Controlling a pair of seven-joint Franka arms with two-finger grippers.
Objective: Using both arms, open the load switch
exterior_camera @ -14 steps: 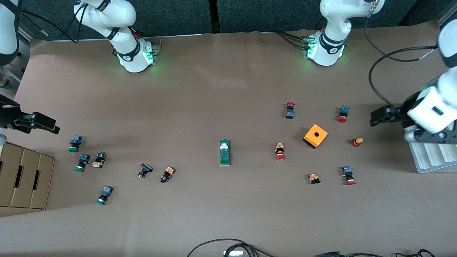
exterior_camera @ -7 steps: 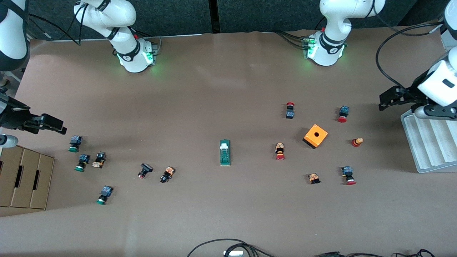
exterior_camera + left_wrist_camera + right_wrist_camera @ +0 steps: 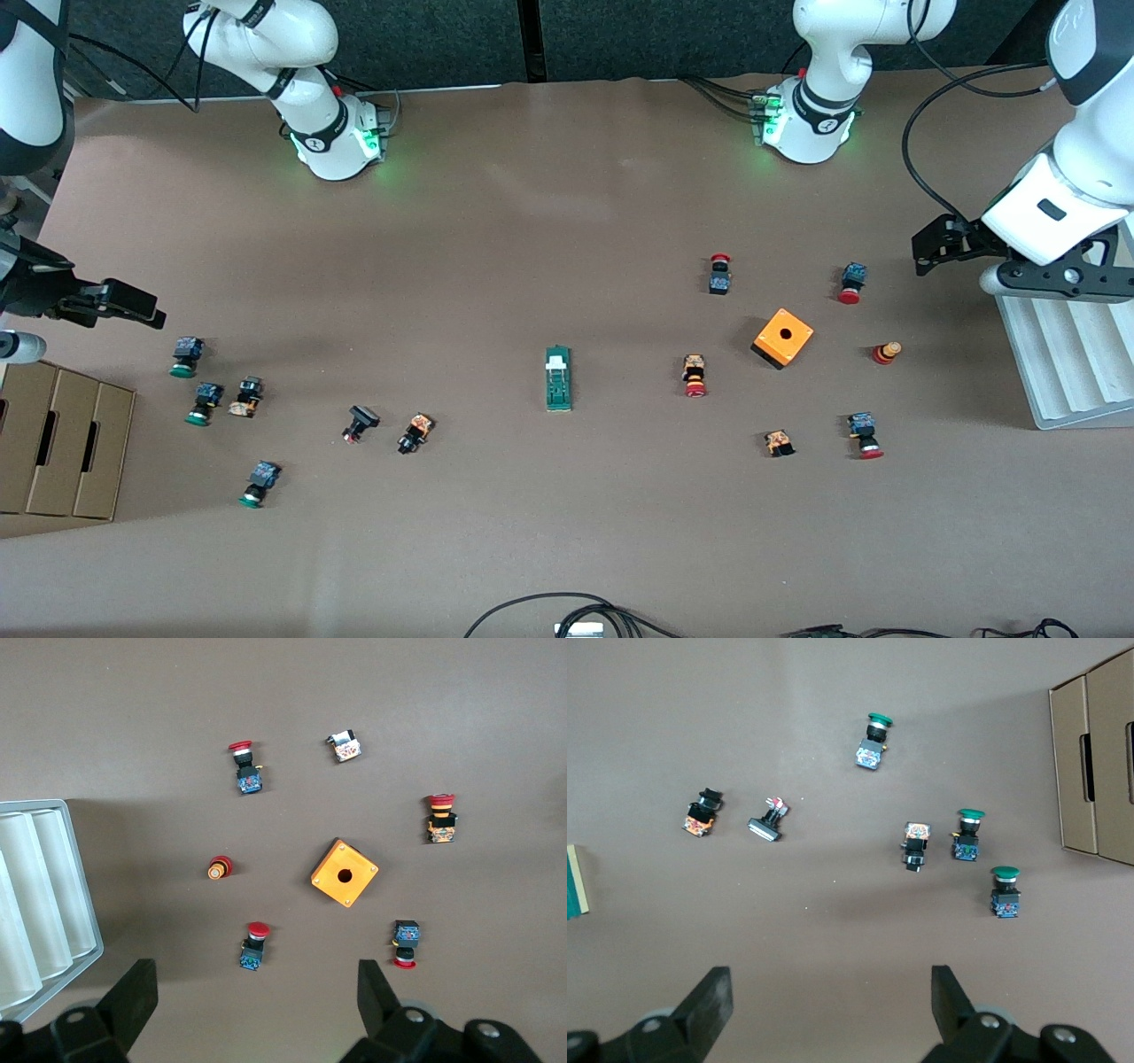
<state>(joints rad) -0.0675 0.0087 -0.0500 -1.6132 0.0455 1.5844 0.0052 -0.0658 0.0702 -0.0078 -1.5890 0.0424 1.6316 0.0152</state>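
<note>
Front view: we see the load switch [image 3: 558,379] lying flat near the table's middle, white tab at its end toward the bases, nothing touching it. The orange cube [image 3: 783,338] sits toward the left arm's end, w/ red-capped push buttons [image 3: 695,376] scattered round it; green-capped push buttons [image 3: 185,356] lie toward the right arm's end, beside a cardboard box [image 3: 55,440]. The left gripper [image 3: 930,245] hangs over the table edge by a grey ribbed tray [image 3: 1067,368]; the right gripper [image 3: 120,303] hangs over the table near the green caps. Both well apart from the switch.

Left wrist view: we see its fingers [image 3: 133,997] spread wide, holding nothing, cube & red caps below.

Right wrist view: fingers [image 3: 709,1001] also spread wide, empty; the switch's green end shows just at the frame edge [image 3: 576,881].
</note>
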